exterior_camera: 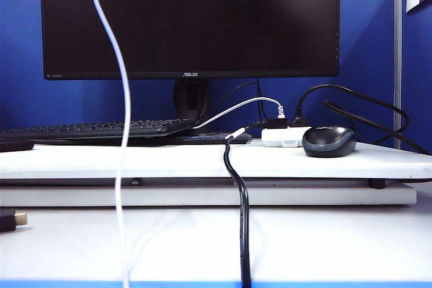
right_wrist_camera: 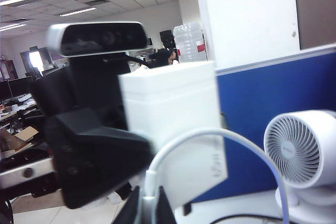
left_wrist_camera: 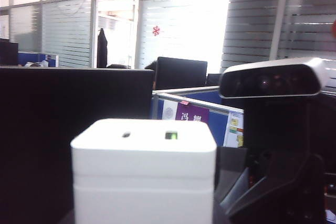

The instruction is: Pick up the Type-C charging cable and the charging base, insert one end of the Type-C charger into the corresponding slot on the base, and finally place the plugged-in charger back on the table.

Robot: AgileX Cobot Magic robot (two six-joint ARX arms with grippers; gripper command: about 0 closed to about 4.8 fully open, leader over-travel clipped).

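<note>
Seen only from the exterior view: monitor [exterior_camera: 189, 18] filling the upper scene, with keyboard [exterior_camera: 94, 128], small white hub [exterior_camera: 283, 136] and dark mouse [exterior_camera: 329, 141] lined up below its lower edge on the raised board [exterior_camera: 202, 160]. No arm or gripper anywhere there. Just the Type-C charging cable [exterior_camera: 125, 126], dropping from above the picture in front of the monitor's left half, past the board's front edge and out at the bottom.

Shown only by the wrist views: the charging base [left_wrist_camera: 144, 171], lifted off the table [exterior_camera: 337, 247] and up at about the height of the monitor's top edge. Close before the left wrist camera, white, with two small marks on its upper face, one greenish. Right arm [left_wrist_camera: 283, 182] with its camera just beside it.

From the right wrist view: left gripper [right_wrist_camera: 126, 140] clamped against the side of the base, holding it. Right gripper [right_wrist_camera: 144, 208] closed on the plug end of the white cable, which curls up and over in a loop in front of the base's face. Cannot tell whether the plug touches the base. White fan [right_wrist_camera: 299, 150] off to one side, against a blue partition.

Edges and room: thick black cable [exterior_camera: 243, 220] coming over the board's front lip below the monitor's middle and running down across the table. Dark connector [exterior_camera: 10, 220] at the far left margin. Bare white table between the two cables, and wider bare table below the monitor's right half, in front of the board.
</note>
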